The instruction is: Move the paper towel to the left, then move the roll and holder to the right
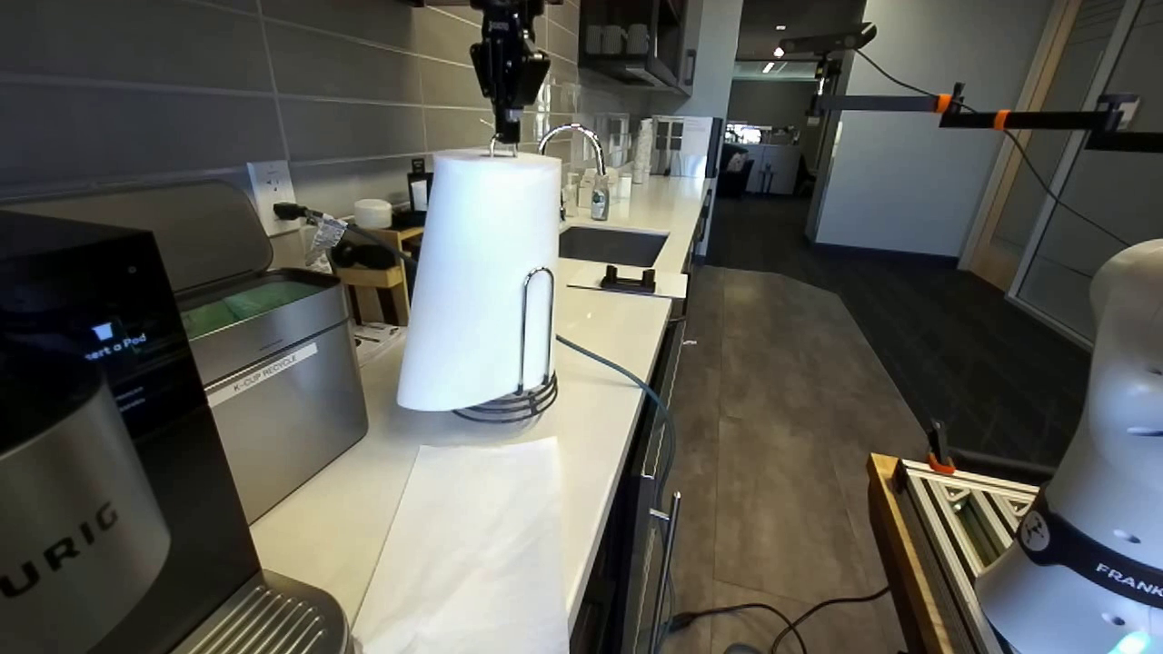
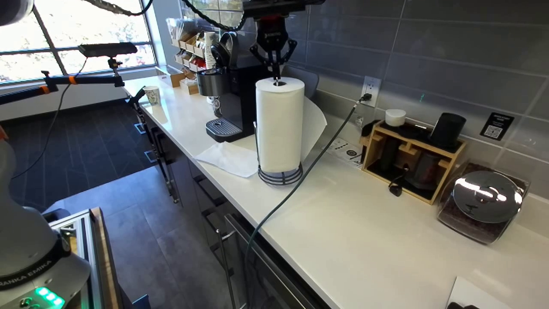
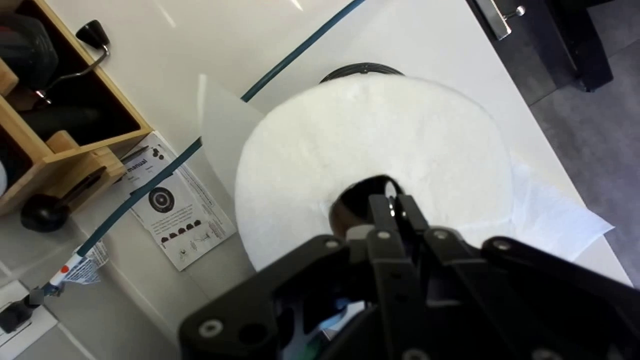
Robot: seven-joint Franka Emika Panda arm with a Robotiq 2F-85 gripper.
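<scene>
The pincer (image 2: 276,76) is hanging at the top of the roll and holder (image 2: 281,128), its fingers (image 3: 381,215) standing close together and, judging by the wrist view, gripping the wire loop (image 3: 390,189) that is rising out of the roll's core. The roll and holder is thus standing directly beneath the pincer; whether the round base (image 3: 361,67) is touching the table (image 2: 356,240) or hanging just above it, I cannot tell.

The paper towel (image 1: 482,545) is lying flat on the table, lower than the pincer and off toward the coffee machine (image 2: 244,90), just beside the base in both exterior views. Nothing is gripping it. Taking that side as the robot's left, the first half of the task is looking finished.

The second half is remaining: shifting the roll and holder to the right. The grasp is seeming ready for it, but with the base sitting so near the paper towel, most of that carry is probably waiting to be made, and the setting down and letting go with it. On the pincer's opposite side, a green cable (image 3: 302,49) is running across the table near the base, so the carry is likely needing to clear it.
</scene>
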